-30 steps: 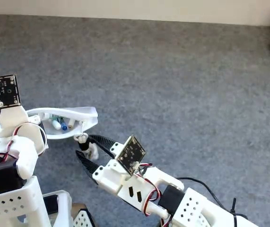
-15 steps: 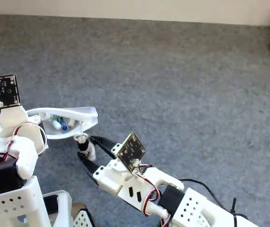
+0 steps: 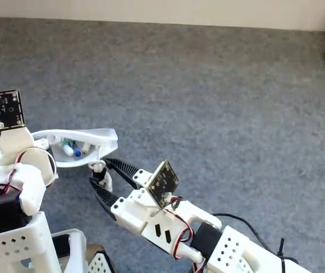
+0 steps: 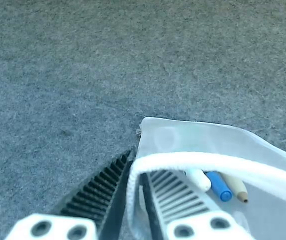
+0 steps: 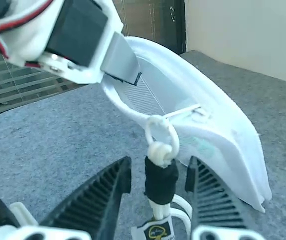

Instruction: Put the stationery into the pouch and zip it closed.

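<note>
High view, pouch: we saw the white pouch [image 3: 102, 136] held up over the grey bench [image 3: 219, 85] by the left arm [image 3: 20, 176], its mouth gaping
High view, progress: pens [image 3: 70, 149] already lay inside, so we judged the packing done and the zipping not yet begun
High view, right hand: the right hand [image 3: 99, 173] stood spread around the zip pull [image 3: 98, 167] at the pouch's near end
Left wrist view, left hand: the left hand [image 4: 135, 172] was clamped on the pouch's corded rim [image 4: 208, 161], holding the mouth up
Left wrist view, contents: a white-capped pen, a blue one and a beige one lay together inside the pouch, just past the jaws
Right wrist view, zip pull: its ring and black tab hung between the right hand's jaws with a gap on each side, so we found no grip on it
Right wrist view, pouch: it sat just beyond the pull, unzipped, with the left hand on its far rim
Right wrist view, what was left: by our judgement, pinching the tab and drawing it along the mouth
</note>
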Robot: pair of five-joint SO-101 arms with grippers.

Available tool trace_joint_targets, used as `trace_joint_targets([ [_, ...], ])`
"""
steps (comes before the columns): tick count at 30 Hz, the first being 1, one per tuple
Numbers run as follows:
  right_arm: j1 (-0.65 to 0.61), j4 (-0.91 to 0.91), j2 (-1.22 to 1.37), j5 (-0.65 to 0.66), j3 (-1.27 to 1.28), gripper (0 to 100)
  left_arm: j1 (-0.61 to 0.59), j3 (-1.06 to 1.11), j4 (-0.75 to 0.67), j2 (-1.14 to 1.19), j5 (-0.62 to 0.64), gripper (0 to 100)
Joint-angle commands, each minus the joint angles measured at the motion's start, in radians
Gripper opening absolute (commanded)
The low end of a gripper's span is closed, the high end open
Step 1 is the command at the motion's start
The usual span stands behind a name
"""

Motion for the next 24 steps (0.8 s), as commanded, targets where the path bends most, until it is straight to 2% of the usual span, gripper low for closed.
trace_joint_targets([
  [1, -0.007, -0.027, -0.013, -0.011, -0.025, 16.3, -0.012, 0.013, -0.002, 0.024, 0.006, 1],
  [6, -0.007, -0.027, -0.013, -0.011, -0.025, 8.8, -0.012, 0.013, -0.002, 0.024, 0.006, 1],
  [13, -0.007, -0.027, -0.013, -0.006, -0.025, 7.4, -0.012, 0.013, -0.002, 0.024, 0.006, 1],
  [16, -0.007, -0.016, -0.021, -0.005, -0.025, 0.0, -0.012, 0.013, -0.002, 0.024, 0.006, 1],
  [20, -0.008, 0.120, -0.022, 0.066, -0.061, 0.4, -0.012, 0.012, -0.006, 0.024, 0.006, 1],
  [24, -0.007, 0.354, -0.022, 0.094, -0.176, 0.4, -0.004, -0.004, -0.009, 0.024, 0.000, 1],
])
